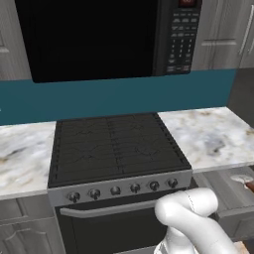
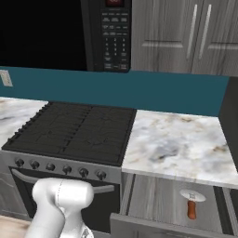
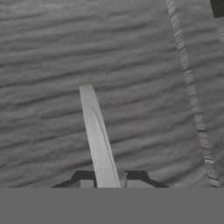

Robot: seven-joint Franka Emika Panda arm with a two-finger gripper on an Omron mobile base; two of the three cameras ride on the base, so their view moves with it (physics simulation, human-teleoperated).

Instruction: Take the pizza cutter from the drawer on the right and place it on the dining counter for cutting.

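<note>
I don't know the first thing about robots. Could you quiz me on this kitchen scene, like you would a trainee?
1. True or false: the drawer under the marble worktop stands open.
2. Where does the pizza cutter lie? A) on the stove B) inside the drawer C) on the marble worktop
3. Fill in: in the hand view, the jaws are shut on a slim silver bar ____.

Key:
1. True.
2. B. It lies flat on the drawer's grey floor, with the wheel toward the back.
3. handle, set against a grey wood-grain panel.
</note>
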